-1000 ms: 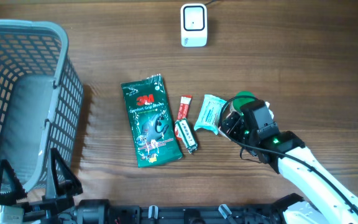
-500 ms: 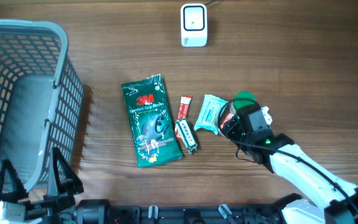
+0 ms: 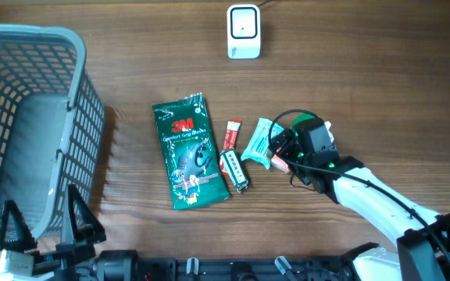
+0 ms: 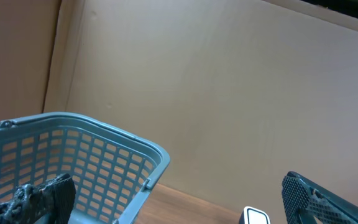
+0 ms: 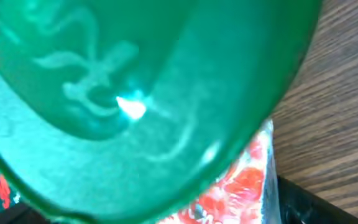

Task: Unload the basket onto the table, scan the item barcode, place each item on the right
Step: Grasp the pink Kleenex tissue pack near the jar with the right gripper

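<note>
A round green-lidded container (image 3: 308,122) lies right of centre on the table, and its green top (image 5: 135,81) fills most of the right wrist view. My right gripper (image 3: 283,149) hangs low over its left side, jaws open wide. Dark fingers show at the lower left and lower right. A red-and-white wrapper (image 5: 244,186) lies between the jaws and peeks out beneath the gripper (image 3: 278,161). The white scanner (image 3: 243,31) stands at the far edge. My left gripper (image 4: 179,208) is open and empty at the near left, by the basket.
A grey plastic basket (image 3: 73,94) fills the left side. In the middle lie a dark green 3M pack (image 3: 190,151), a small red stick (image 3: 232,134), a small green-and-white packet (image 3: 234,171) and a pale teal packet (image 3: 258,140) touching my right gripper.
My right gripper has slid left and slightly away along the green-lidded container, nudging the teal packet left. The red-and-white wrapper now shows beneath it. The left arm has not moved.
</note>
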Controlling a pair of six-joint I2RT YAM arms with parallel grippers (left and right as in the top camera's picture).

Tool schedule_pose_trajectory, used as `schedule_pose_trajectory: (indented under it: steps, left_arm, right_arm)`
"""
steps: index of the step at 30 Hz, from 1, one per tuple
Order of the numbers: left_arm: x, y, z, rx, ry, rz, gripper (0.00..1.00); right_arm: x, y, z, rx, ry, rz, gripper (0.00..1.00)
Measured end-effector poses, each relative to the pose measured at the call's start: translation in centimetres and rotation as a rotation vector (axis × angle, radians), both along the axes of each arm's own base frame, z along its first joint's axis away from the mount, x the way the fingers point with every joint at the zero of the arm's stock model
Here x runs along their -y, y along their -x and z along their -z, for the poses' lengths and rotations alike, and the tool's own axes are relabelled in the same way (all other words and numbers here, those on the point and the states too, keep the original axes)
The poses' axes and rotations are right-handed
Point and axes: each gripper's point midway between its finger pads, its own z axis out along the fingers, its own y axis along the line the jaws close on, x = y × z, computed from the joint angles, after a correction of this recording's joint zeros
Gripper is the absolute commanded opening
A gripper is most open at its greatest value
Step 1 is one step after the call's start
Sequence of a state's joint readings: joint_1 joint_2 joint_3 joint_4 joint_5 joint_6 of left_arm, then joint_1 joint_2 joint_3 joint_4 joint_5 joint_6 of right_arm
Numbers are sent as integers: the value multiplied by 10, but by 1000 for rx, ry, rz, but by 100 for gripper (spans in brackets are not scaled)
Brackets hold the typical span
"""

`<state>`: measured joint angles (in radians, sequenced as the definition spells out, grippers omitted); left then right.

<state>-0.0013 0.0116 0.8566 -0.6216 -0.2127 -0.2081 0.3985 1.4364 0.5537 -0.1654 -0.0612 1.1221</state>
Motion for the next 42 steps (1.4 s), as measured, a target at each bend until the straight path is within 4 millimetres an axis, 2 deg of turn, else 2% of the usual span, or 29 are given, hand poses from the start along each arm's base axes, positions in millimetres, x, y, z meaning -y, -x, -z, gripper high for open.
schedule_pose_trajectory:
  steps: [1,3,6,12,15,17,20,22,24,26,28,29,34,37,40,42]
  left_arm:
    - [0,0,0,0,0,0,100]
    - [0,0,0,0,0,0,100]
    - [0,0,0,0,0,0,100]
    - [0,0,0,0,0,0,100]
    - [0,0,0,-1,0,0,100]
    - [0,0,1,-5,0,0,100]
    - [0,0,2,-7,0,0,100]
    - [0,0,2,-8,0,0,100]
    - [0,0,2,-8,0,0,100]
    - [0,-1,3,-13,0,0,100]
    - [0,-1,6,-27,0,0,100]
    - [0,-2,9,-37,0,0,100]
    - [0,-3,16,-68,1,0,100]
    - [0,-5,31,-130,1,0,100]
    - [0,-6,45,-189,2,0,100]
    - [0,-6,58,-241,3,0,100]
  right_arm:
    - [0,0,0,-1,0,-1,99]
    - [1,2,1,-10,4,-1,92]
    - [5,12,5,-59,28,0,86]
    - [10,20,7,-96,45,2,85]
    - [10,21,8,-102,49,2,72]
    - [13,25,10,-116,60,4,60]
    - [16,32,13,-146,72,7,52]
    - [17,33,14,-152,78,9,40]
    - [20,35,16,-163,83,25,37]
    - [19,35,16,-161,75,31,19]
    - [18,33,15,-157,67,36,13]
    - [17,33,15,-156,65,33,4]
    - [11,29,13,-128,35,2,4]
    - [1,25,11,-92,-10,-70,4]
    - [-11,35,7,-83,-61,-164,4]
    - [-20,44,-2,-52,-107,-240,4]
